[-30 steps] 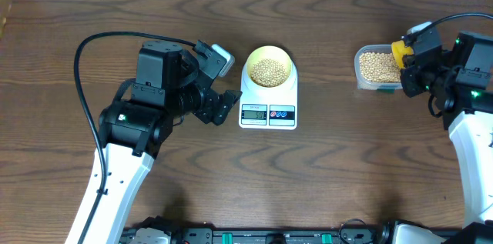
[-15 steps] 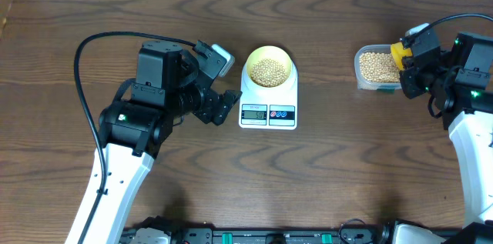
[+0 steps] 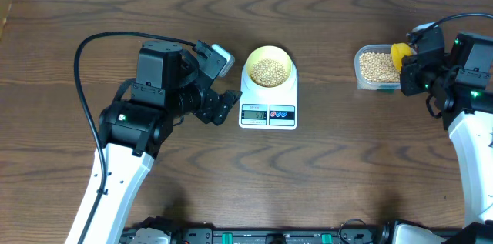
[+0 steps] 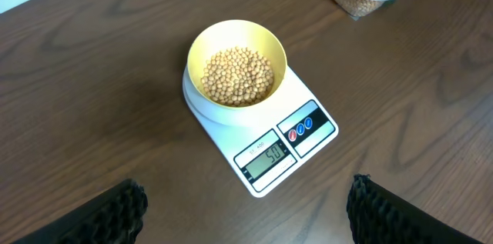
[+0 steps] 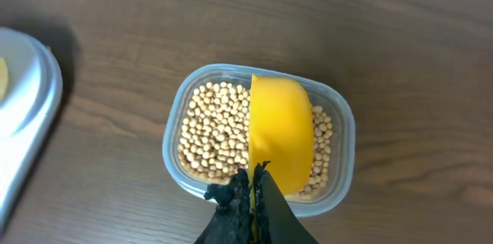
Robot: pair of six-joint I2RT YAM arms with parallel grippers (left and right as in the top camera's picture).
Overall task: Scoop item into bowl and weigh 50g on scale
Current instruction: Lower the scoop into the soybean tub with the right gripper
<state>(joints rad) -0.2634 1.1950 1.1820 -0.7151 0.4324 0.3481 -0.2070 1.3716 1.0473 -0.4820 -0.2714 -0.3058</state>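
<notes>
Right wrist view: my right pincer (image 5: 253,190) is pinched shut on the scoop (image 5: 281,132) over the tub (image 5: 171,140) of beans (image 5: 212,132). My left pincer (image 3: 222,84) stands wide and empty beside the scale (image 4: 223,132), where the bowl (image 4: 239,32) sits part-filled. I judge the weight met, so I should lay the scoop down gently, spilling nothing. Digits on the display (image 4: 266,155) are faint; the scoop's hollow is hidden

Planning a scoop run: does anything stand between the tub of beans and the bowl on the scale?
Nothing visible does: only bare table lies between the tub and the bowl on the scale. The scoop is at the tub.
</notes>
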